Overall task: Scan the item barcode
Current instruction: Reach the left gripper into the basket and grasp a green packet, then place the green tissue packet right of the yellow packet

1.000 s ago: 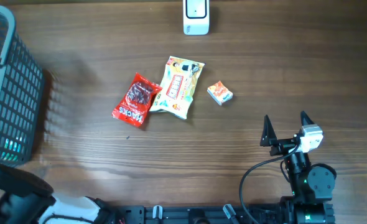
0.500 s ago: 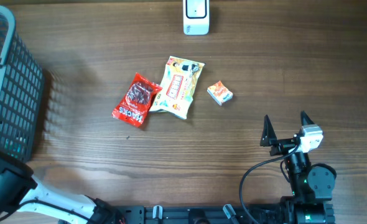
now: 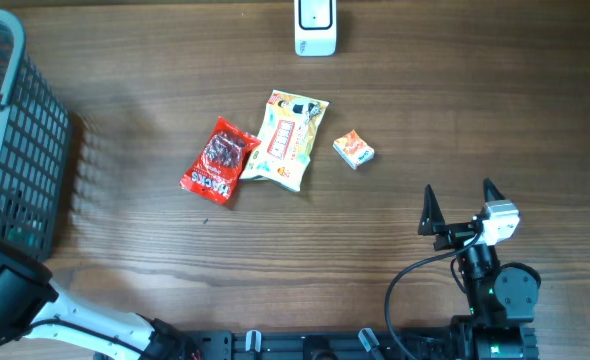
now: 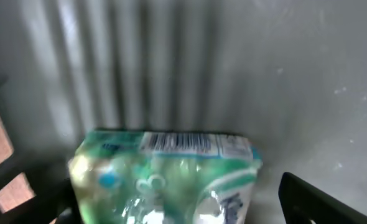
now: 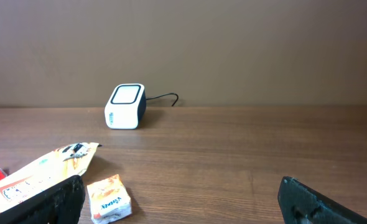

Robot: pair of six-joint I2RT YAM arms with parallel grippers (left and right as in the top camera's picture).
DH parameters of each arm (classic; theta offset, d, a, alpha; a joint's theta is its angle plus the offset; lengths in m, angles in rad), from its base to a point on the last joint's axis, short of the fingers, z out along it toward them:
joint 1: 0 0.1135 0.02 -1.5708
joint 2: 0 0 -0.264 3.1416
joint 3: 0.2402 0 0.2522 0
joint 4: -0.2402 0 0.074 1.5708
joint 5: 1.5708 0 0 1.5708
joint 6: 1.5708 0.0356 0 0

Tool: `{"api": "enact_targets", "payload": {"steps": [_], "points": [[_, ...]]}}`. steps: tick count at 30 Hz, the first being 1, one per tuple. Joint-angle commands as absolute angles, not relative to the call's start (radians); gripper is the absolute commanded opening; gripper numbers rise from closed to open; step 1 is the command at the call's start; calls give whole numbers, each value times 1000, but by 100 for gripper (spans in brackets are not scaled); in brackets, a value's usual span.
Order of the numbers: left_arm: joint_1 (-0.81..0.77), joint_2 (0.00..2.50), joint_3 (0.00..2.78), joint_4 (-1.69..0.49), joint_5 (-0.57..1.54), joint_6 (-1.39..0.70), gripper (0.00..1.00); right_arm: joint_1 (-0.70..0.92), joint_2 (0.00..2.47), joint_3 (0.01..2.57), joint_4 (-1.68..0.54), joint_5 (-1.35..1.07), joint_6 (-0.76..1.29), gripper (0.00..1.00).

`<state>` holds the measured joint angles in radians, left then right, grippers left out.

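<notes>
- The green packet (image 4: 165, 168) lies inside the grey basket (image 3: 15, 130) at the desk's left edge, with its barcode (image 4: 183, 142) facing the left wrist camera.
- The left end effector (image 4: 174, 186) hangs over the packet with its fingers spread to either side. A gap shows at the right finger (image 4: 314, 199), so it grips nothing.
- Compared with a second ago, the left arm's fingers at the near left corner sit further right and lower in the overhead view. Nothing else has moved.
- Only the left wrist view shows the packet clearly; from overhead the basket mesh hides it.
- The white scanner (image 3: 315, 27) stands at the far edge.
- Mid-desk lie a red packet (image 3: 218, 160), a yellow packet (image 3: 288, 140) and a small orange box (image 3: 354, 149).
- The right end effector (image 3: 459, 190) is wide open and empty near the near right corner.
</notes>
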<state>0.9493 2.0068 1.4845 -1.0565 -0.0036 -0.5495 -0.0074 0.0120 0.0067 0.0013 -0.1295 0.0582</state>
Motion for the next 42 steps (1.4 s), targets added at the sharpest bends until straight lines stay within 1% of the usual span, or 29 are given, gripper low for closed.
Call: {"api": "enact_targets", "payload": {"steps": [1,2,4,7,8,9,12,16,19,22,24,26,29,31,33,37,40,42], "points": [[951,2017,1469,-1046,-20,-528,80,-11,7,6,7,-120,52,100],[951,2016,1469,-1042,-20,-528,61,-11,7,5,7,-120,53,100],[951,2016,1476,-1042,-20,-528,37,-11,7,5,7,-120,53,100],[951,2011,1515,-1054,-19,-528,11,-11,7,5,7,-120,53,100],[951,2006,1532,-1062,-14,-529,9,-11,7,5,7,-120,52,100],[951,2000,1553,-1071,-2,-528,4,-11,7,5,7,-120,52,100],[951,1960,1639,-1106,87,-529,4,-11,7,5,7,-120,53,100],[951,1874,1740,-1134,276,-529,4,-11,7,5,7,-120,52,100],[951,1789,1761,-1110,447,-532,4,-11,7,5,7,-120,53,100],[951,1666,1762,-1053,698,-532,4,-11,7,5,7,-120,53,100],[951,1596,1762,-1020,828,-532,4,-11,7,5,7,-120,53,100],[941,1511,1762,-1005,901,-532,4,-11,7,5,7,-120,53,100],[895,1408,1762,-1019,899,-532,4,-11,7,5,7,-120,53,100],[838,1349,1761,-1042,895,-532,4,-11,7,5,7,-120,52,100],[745,1311,1761,-1092,842,-531,4,-11,7,5,7,-120,52,100],[499,1312,1744,-1245,653,-531,4,-11,7,5,7,-120,53,100],[318,1329,1683,-1249,584,-532,4,-11,7,5,7,-120,52,100],[159,1364,1616,-1216,525,-532,4,-11,7,6,7,-120,53,100]]}}
